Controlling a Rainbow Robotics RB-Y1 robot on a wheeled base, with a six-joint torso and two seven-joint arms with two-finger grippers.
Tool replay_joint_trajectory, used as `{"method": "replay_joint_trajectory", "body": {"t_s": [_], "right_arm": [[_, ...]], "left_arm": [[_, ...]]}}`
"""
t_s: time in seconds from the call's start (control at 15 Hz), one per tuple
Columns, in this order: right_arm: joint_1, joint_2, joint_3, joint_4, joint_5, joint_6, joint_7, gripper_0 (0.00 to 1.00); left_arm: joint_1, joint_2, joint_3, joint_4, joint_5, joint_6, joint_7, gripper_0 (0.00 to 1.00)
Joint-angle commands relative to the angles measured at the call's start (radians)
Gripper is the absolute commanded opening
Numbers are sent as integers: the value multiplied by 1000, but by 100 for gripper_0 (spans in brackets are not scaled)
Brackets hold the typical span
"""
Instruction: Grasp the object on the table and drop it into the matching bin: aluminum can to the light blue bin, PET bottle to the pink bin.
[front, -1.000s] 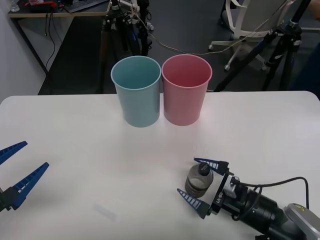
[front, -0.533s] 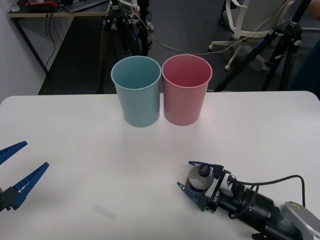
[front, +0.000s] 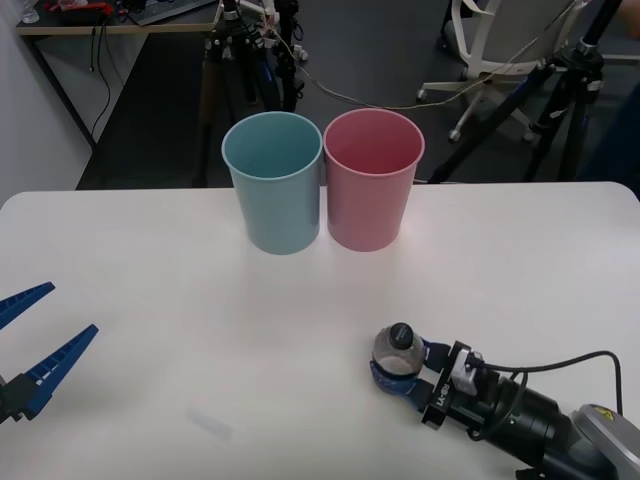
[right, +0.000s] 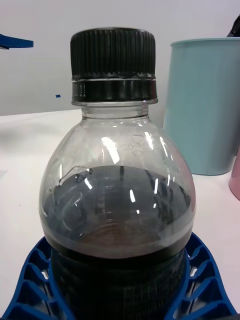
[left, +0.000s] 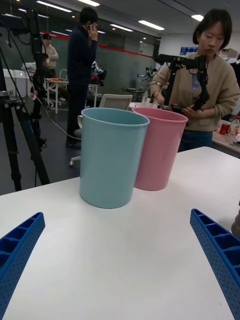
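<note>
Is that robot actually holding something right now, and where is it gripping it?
Yes. The right gripper is shut on the PET bottle, its blue fingers clamping the lower body, below the dark cap. The bottle stands upright on the table. The left gripper is open, holding nothing.

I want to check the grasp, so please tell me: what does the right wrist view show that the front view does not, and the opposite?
Right wrist view alone: the PET bottle's dark liquid level and ribbed cap, with the blue fingers pressed against its lower body. Front view alone: the open left gripper raised above the table at the view's left edge, and the whole pink bin. Both: the bottle, the right gripper and the light blue bin.
</note>
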Motion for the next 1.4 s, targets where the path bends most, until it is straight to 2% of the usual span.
{"method": "replay_joint_trajectory", "body": {"t_s": [0.07, 0.47, 0.73, 1.07, 1.4], "right_arm": [[21, -21, 0, -28, -16, 2, 0, 0], [209, -145, -43, -272, -98, 106, -21, 0], [348, -168, -155, -411, -127, 147, -49, 0], [514, -236, -230, -625, -233, 305, -83, 0], [643, -345, -301, -852, -391, 468, -112, 0]], "left_arm": [[0, 0, 0, 0, 0, 0, 0, 100], [0, 0, 0, 0, 0, 0, 0, 100], [0, 0, 0, 0, 0, 0, 0, 100], [0, 0, 0, 0, 0, 0, 0, 100], [0, 0, 0, 0, 0, 0, 0, 100]]}}
